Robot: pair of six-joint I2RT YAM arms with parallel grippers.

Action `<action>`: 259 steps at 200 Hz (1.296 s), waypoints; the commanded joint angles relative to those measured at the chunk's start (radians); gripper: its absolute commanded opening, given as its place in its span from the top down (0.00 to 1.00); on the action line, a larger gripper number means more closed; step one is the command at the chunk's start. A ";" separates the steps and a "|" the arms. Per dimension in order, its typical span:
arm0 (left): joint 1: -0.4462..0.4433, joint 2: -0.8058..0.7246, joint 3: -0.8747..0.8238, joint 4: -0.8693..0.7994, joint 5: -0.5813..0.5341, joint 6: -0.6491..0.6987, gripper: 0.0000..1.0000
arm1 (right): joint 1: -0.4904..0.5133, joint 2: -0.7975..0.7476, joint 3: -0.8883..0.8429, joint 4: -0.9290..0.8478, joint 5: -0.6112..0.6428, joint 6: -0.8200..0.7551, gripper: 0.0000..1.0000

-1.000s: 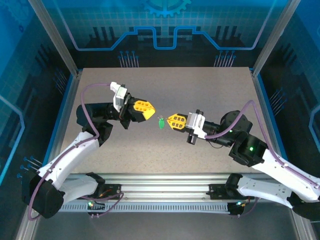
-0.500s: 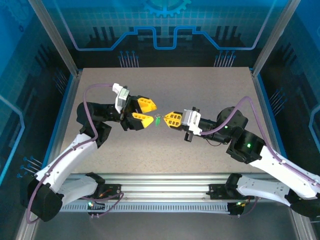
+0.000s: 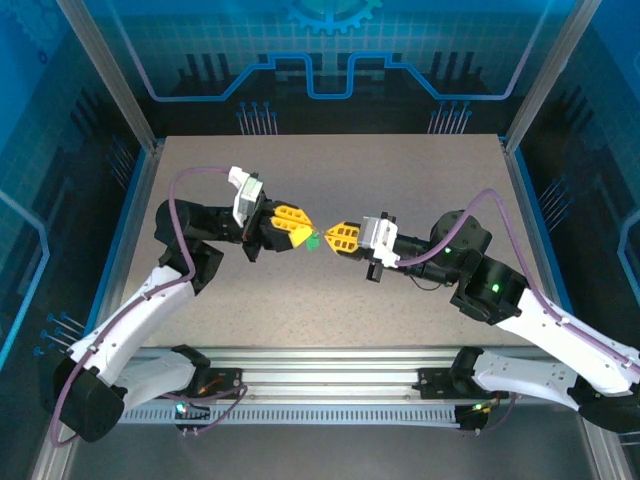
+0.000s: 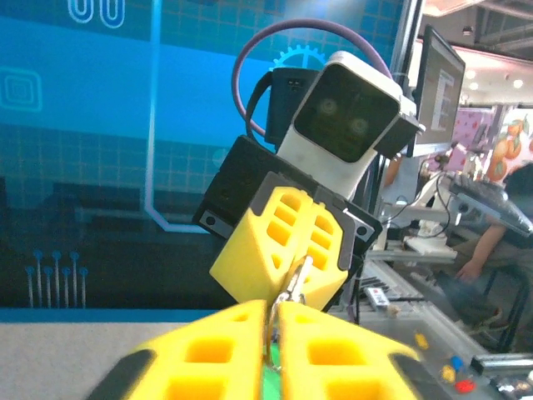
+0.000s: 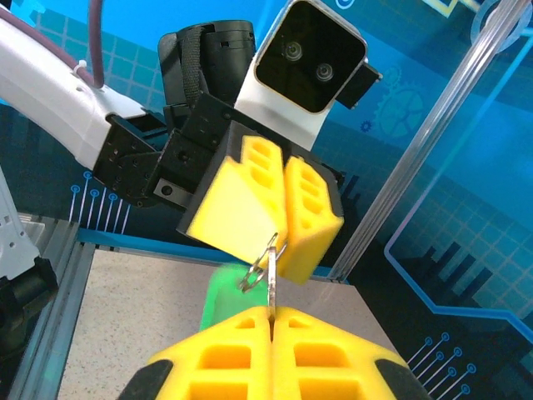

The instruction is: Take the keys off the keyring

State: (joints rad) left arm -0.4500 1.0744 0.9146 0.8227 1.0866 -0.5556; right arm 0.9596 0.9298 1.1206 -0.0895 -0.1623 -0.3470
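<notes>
Above the table's middle my two yellow-fingered grippers meet tip to tip. My right gripper (image 3: 336,237) (image 5: 271,313) is shut on the flat metal blade of a key (image 5: 271,286), which stands upright out of its fingertips. A thin wire keyring (image 5: 263,265) passes through the key's top, and a green tag (image 5: 226,297) (image 3: 314,240) hangs from it. My left gripper (image 3: 305,229) (image 4: 274,311) is closing on the keyring (image 4: 272,327), the wire between its pads. Everything is held off the table.
The speckled grey table (image 3: 420,180) lies below, bounded by aluminium posts and blue walls. The metal rail (image 3: 330,365) with both arm bases runs along the near edge.
My left gripper opened, moved right up to the keyring and began closing on it. My right gripper carried the key and tag a little left to meet it.
</notes>
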 commanded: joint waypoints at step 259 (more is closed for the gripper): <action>0.140 0.044 0.014 -0.196 -0.152 0.107 0.41 | -0.325 0.150 0.049 0.009 -0.374 0.146 1.00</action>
State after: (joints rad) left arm -0.3176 1.1011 0.8757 0.7326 0.9138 -0.5293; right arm 0.6960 1.0630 1.1175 -0.0982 -0.3573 -0.2821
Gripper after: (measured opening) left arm 0.580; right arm 0.061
